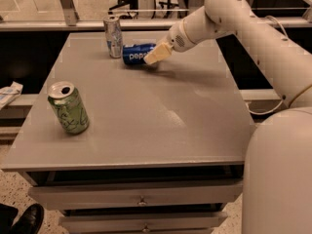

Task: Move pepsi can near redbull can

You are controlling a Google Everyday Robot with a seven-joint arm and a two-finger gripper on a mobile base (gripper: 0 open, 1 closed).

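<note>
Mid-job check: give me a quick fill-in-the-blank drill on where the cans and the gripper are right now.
1. The pepsi can lies on its ____.
2. The gripper, over the far part of the table, has its jaws starting to open at the ____ can.
3. As the camera sees it, the redbull can stands upright just to the ____ of the pepsi can.
4. The lone can near the table's front is coloured ____.

Missing words: side; pepsi; left; green.
</note>
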